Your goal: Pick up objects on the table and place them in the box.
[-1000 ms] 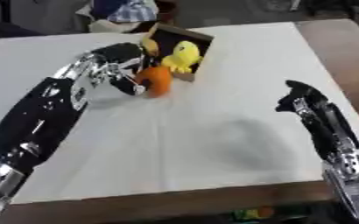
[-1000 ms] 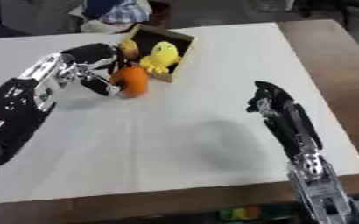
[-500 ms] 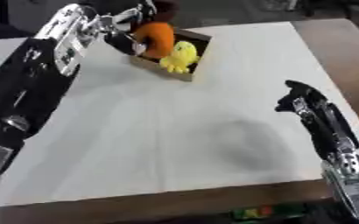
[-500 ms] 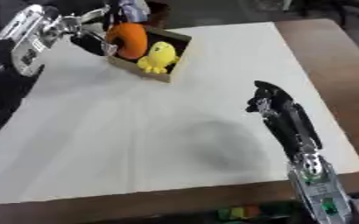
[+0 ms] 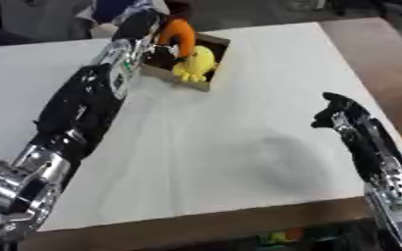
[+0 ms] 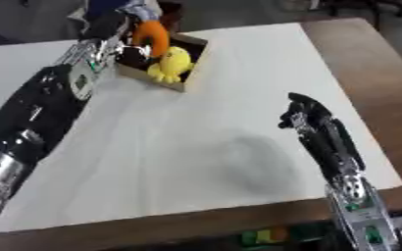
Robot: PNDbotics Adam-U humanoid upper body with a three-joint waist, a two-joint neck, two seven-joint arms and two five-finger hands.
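A brown cardboard box (image 5: 206, 62) stands at the far side of the white table (image 5: 238, 122). A yellow plush toy (image 5: 197, 62) lies in it, leaning over its near wall. My left hand (image 5: 142, 25) reaches over the box from the left, its fingers curled round an orange object (image 5: 180, 34) held just above the box's opening. My right hand (image 6: 300, 113) hangs over the table's right part, well away from the box, fingers partly open and holding nothing.
The brown bare tabletop (image 5: 385, 54) shows past the white cover on the right. A blue and white cloth item (image 5: 123, 6) lies behind the box at the far edge. Small coloured things (image 6: 269, 235) show below the table's front edge.
My left arm has carried the orange object from the table beside the box up and over the box. The camera has tilted. My right hand has kept still.
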